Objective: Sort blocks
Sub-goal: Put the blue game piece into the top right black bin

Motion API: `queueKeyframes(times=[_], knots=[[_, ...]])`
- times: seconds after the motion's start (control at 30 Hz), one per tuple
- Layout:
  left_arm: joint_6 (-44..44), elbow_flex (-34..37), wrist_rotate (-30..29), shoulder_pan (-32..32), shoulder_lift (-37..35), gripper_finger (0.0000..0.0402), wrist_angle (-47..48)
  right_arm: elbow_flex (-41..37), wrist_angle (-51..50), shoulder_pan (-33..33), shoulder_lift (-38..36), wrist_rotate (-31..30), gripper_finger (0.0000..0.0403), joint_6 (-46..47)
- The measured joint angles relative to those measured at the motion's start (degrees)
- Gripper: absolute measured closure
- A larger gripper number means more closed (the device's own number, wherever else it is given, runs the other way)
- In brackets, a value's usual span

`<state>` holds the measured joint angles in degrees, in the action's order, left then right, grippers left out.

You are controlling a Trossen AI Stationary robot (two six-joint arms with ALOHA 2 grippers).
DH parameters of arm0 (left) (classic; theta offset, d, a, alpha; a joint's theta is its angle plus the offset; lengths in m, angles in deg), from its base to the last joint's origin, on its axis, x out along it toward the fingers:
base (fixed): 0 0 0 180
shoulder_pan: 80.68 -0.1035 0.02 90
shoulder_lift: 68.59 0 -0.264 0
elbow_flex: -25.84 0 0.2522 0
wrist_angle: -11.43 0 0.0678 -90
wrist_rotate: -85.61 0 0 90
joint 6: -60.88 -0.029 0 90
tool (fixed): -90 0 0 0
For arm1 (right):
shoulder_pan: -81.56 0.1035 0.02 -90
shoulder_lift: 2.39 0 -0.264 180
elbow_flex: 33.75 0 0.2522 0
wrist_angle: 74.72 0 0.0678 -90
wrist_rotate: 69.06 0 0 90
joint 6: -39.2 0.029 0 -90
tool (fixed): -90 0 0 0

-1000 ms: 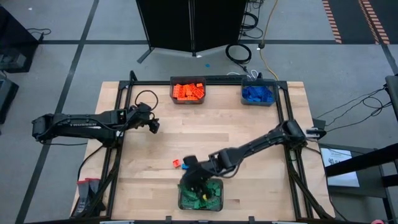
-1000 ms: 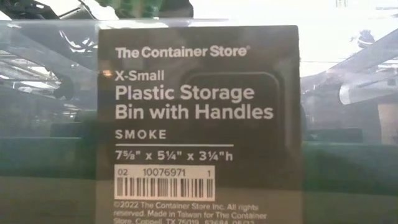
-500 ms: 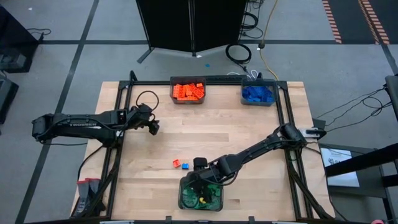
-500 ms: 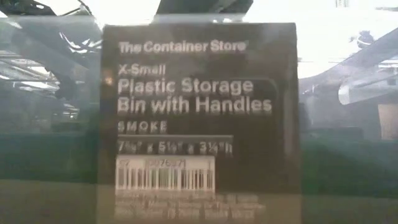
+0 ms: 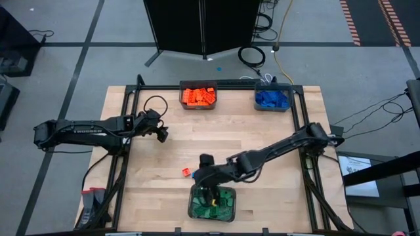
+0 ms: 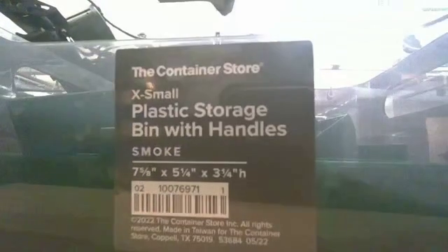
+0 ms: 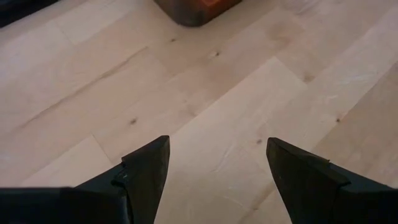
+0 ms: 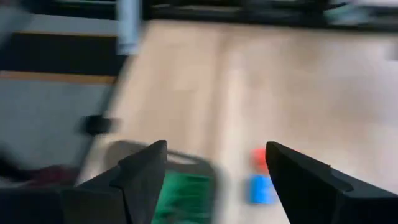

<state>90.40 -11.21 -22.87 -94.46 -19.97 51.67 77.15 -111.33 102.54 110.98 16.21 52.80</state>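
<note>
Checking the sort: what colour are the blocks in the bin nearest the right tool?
Green blocks, clearest in the high view.

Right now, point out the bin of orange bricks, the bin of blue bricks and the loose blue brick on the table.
Grey bin of orange bricks (image 5: 182, 96): high view, left rim.
Grey bin of blue bricks (image 5: 256, 99): high view, left rim.
Loose blue plastic brick (image 8: 260, 189): right wrist view, its top.

Left arm: we see it stretched at nine o'clock, left gripper fingers spread apart.
Right arm: reaching toward six o'clock, right gripper fingers parted, empty.
</note>
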Motion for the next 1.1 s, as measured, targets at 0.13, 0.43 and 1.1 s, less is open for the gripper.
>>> queueKeyframes(times=[0.13, 0.43, 1.1], knots=[[0.15, 0.0, 0.22, 0.0, 0.0, 0.0132, 0.0, 0.0, -5.22, -1.69, -2.84, -17.52, 0.0146, -3.95], [0.2, 0.0, 0.22, 0.0, 0.0, 0.0132, -0.02, -0.11, -9.5, -11.93, 3.08, -11.8, 0.0171, -7.84], [1.64, 0.0, -1.72, -0.01, 0.0, 0.0132, -0.04, 0.01, -2.47, -10.38, 11.28, 9.33, 0.0172, -16.31]])
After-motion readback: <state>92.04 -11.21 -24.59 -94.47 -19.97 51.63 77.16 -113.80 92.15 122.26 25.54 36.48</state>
